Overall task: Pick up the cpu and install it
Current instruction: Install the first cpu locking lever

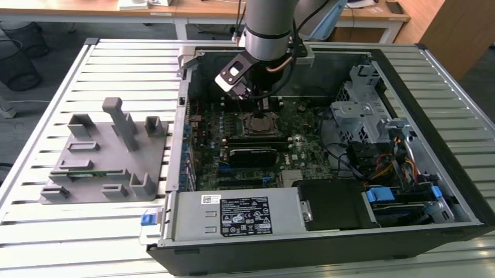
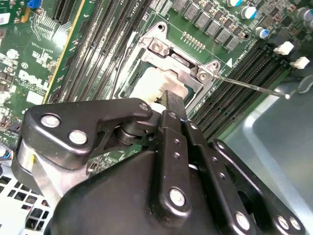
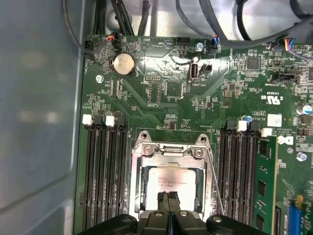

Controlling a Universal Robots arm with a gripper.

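Observation:
The cpu (image 3: 168, 182), a flat square chip with a silvery top, lies flat inside the open socket frame (image 3: 143, 152) on the green motherboard; it also shows as a pale square (image 2: 149, 81) in the second wrist view. My gripper (image 3: 169, 201) hangs straight over the chip's near edge, its two thin black fingers pressed together with nothing between them. Whether the tips touch the chip is not clear. In the exterior view the gripper (image 1: 258, 111) stands low inside the computer case, just above the socket (image 1: 261, 124).
The socket's wire lever (image 3: 213, 178) stands out beside the frame, between it and the memory slots (image 3: 239, 171). The case's metal walls (image 1: 174, 145), a drive cage (image 1: 363, 110) and cables (image 1: 390, 168) surround the board. A grey holder (image 1: 108, 156) stands on the slatted table at the exterior view's left.

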